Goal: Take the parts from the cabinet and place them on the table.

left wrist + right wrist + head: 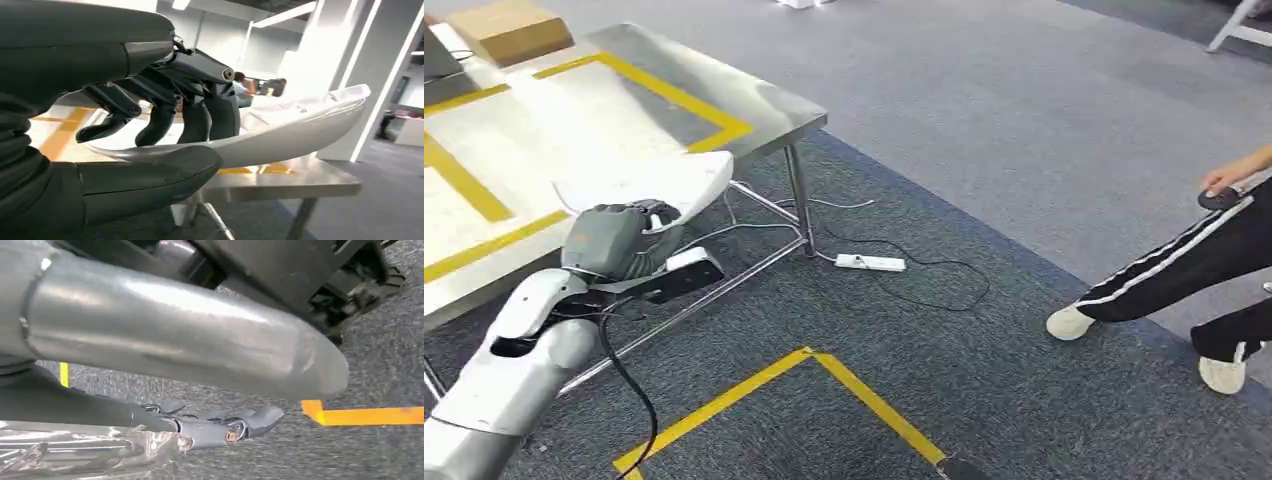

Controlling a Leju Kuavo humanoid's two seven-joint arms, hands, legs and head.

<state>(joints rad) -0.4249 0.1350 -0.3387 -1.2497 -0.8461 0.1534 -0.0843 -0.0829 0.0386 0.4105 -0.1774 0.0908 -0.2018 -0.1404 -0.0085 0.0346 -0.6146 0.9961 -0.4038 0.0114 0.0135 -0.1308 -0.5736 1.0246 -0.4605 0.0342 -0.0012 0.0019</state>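
Observation:
My left hand [619, 240] grips a white curved part [659, 185] by its near end, level with the front edge of the steel table [764, 105]. The part's far end reaches over the tabletop, just above it. In the left wrist view the thumb lies under the white part [300, 130] and the dark fingers [195, 117] press on top. My right hand [225, 427] hangs over the carpet, its dark fingers open and holding nothing.
Yellow tape lines mark the tabletop, and a cardboard box [509, 28] stands at its far left. A white power strip [871, 263] with cables lies on the floor by the table leg. A person's legs [1184, 270] stretch in from the right. Yellow tape [824, 380] crosses the carpet.

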